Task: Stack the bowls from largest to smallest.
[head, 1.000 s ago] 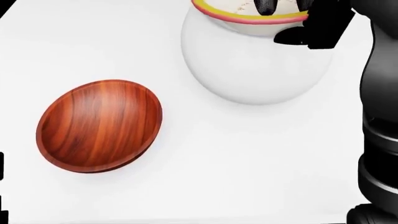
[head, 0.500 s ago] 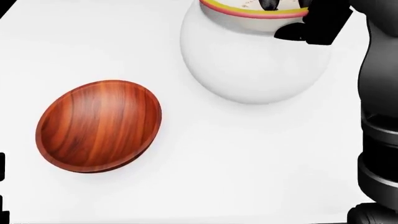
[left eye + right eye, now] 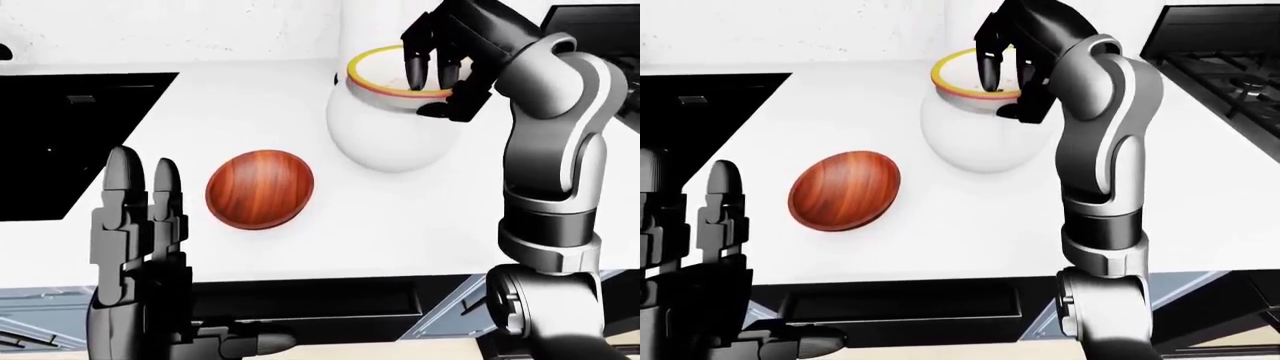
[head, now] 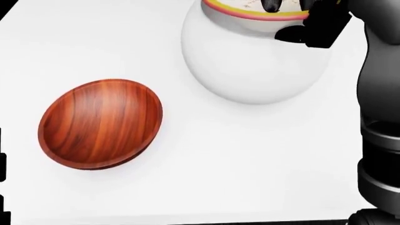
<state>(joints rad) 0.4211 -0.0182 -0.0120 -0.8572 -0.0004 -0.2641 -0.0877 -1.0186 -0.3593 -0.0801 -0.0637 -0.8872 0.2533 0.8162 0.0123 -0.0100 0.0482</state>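
Right robot hand (image 3: 440, 71): raised at the top of the left-eye view, at the end of the grey-and-black right arm (image 3: 550, 157); its dark fingers (image 3: 412, 66) curl down over the rim of the yellow-rimmed bowl, some inside the rim and one dark part outside against the bowl's wall; it grasps that bowl by its right-hand edge.

Yellow-rimmed bowl (image 3: 385, 79): pale body, rim banded yellow with a pink line beneath; it sits in the mouth of the white bowl, slightly tilted; whether it rests on the white bowl or is held just clear cannot be told.

White bowl (image 4: 253, 65): the biggest of the three; round and plain; it stands on the surface right of centre at the top of the head view, directly under the right robot hand.

Wooden bowl (image 4: 100, 123): reddish-brown with visible grain; shallow, mouth upward, alone on the surface in the left part of the head view; well apart from the white bowl and from both hands.

Left robot hand (image 3: 140, 225): held upright at the lower left of the left-eye view, fingers straight and spread, released and holding nothing; it stands near the camera, below and to the left of the wooden bowl, not touching it.

Surface (image 4: 250, 159): white and flat; a black panel (image 3: 70, 150) lies at its left edge in the left-eye view; a dark stove grate (image 3: 1230, 67) shows at the right in the right-eye view.
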